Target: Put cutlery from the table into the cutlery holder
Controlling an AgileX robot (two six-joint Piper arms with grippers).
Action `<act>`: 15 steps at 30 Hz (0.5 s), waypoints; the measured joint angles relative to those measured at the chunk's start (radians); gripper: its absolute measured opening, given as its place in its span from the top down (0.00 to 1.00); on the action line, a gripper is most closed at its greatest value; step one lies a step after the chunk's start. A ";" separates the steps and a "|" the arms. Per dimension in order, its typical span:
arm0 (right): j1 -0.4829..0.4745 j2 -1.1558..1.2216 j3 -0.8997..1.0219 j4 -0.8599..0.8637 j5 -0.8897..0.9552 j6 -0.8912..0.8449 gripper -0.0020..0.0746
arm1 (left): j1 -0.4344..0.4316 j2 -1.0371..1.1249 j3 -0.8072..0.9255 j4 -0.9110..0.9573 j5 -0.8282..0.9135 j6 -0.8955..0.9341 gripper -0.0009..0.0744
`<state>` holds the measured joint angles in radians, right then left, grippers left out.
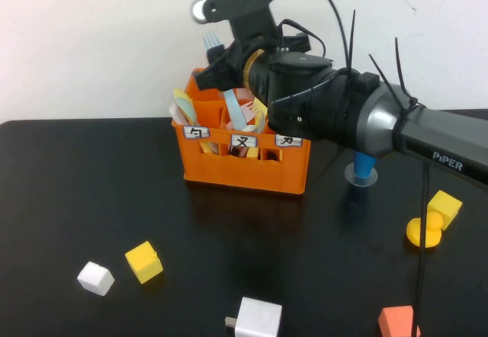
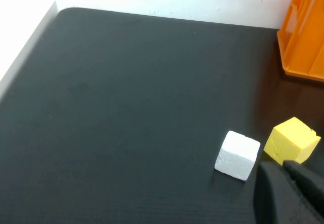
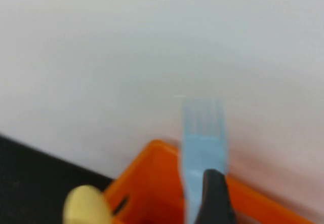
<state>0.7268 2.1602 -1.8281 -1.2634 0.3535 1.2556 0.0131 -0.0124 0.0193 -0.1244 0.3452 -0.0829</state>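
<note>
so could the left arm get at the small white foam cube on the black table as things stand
Probably yes. The white foam cube lies on bare black tabletop just ahead of the left gripper, with only the yellow cube beside it. The right gripper, open, is away over the orange plastic crate.

The right arm [image 1: 427, 142] was a grey tube with white "PIPER" lettering, joined to a bulky black wrist housing bound by black cable ties. A brass-coloured ring sat behind the right gripper [image 1: 221, 66], whose fingers were black. At twelve o'clock above it rode a silver-and-black camera bar, a black cable looping away.
</note>
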 joint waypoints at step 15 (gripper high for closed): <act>0.040 0.054 -0.026 -0.158 0.011 0.083 0.39 | 0.000 0.000 0.000 0.000 0.000 0.000 0.99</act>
<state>0.7667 2.2138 -1.8545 -1.4216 0.3643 1.3385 0.0131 -0.0124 0.0193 -0.1244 0.3452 -0.0829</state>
